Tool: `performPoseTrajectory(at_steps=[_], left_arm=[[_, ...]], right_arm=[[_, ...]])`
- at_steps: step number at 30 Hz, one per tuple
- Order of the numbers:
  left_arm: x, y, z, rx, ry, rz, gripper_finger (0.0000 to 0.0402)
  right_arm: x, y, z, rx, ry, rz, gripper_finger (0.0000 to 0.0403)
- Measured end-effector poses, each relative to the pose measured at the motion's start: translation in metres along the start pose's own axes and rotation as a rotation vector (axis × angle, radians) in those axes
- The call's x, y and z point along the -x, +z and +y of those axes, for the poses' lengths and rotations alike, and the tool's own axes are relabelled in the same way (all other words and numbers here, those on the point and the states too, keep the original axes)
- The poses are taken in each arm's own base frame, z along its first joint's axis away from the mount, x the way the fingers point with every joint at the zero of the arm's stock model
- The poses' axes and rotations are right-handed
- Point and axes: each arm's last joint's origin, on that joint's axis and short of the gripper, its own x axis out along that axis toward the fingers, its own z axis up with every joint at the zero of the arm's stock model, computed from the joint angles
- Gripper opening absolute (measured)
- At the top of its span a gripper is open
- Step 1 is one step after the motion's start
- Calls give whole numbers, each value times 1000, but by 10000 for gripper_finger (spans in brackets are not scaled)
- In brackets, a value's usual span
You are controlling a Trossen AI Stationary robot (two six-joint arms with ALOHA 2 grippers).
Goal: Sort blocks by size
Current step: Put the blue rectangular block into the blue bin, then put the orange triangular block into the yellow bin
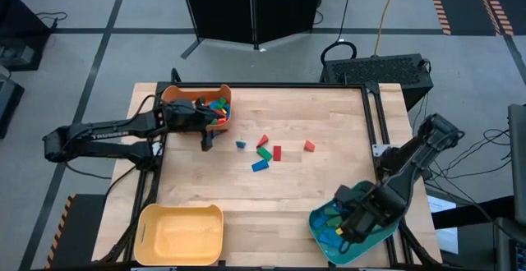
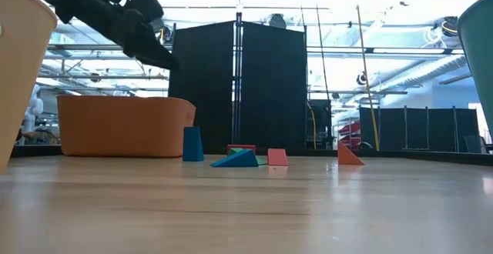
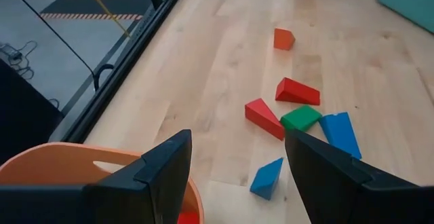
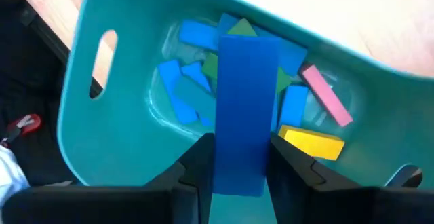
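1. Right tool (image 4: 239, 173) over teal bin (image 1: 316, 222), clamped on long blue block (image 4: 244, 108); bin already holds several.
2. Left tool (image 3: 237, 173) spread wide, empty, over orange bin (image 1: 177, 93).
3. Six loose blocks (image 1: 265, 152) remain mid-worktop (image 1: 271, 213); yellow bin (image 1: 181, 234) looks empty. Judged well underway.

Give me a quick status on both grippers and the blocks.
Right gripper over teal bin, shut on long blue block. Left gripper open at orange bin. Loose blocks mid-table. Nothing blocking.
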Motion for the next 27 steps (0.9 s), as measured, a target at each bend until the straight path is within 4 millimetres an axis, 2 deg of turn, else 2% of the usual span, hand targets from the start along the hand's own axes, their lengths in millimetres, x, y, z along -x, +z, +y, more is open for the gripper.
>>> performPoseTrajectory(at_steps=[6, 11, 17, 23, 27], left_arm=[[-11, -3, 0, -7, -5, 26, 239], [-29, -4, 0, -3, -60, 16, 239], [-47, -1, -3, 97, -69, -36, 239], [-61, 1, -7, 162, -77, -46, 239], [-77, 13, -11, 217, -84, -34, 239]], right_arm=[[-11, -13, 5, -4, -57, 10, 95], [-27, -15, 10, 12, -146, 14, 103], [-43, -16, 9, 17, -290, 82, 153], [-46, -14, 8, 50, -326, 91, 215], [-37, -6, 4, 76, -312, -112, 233]])
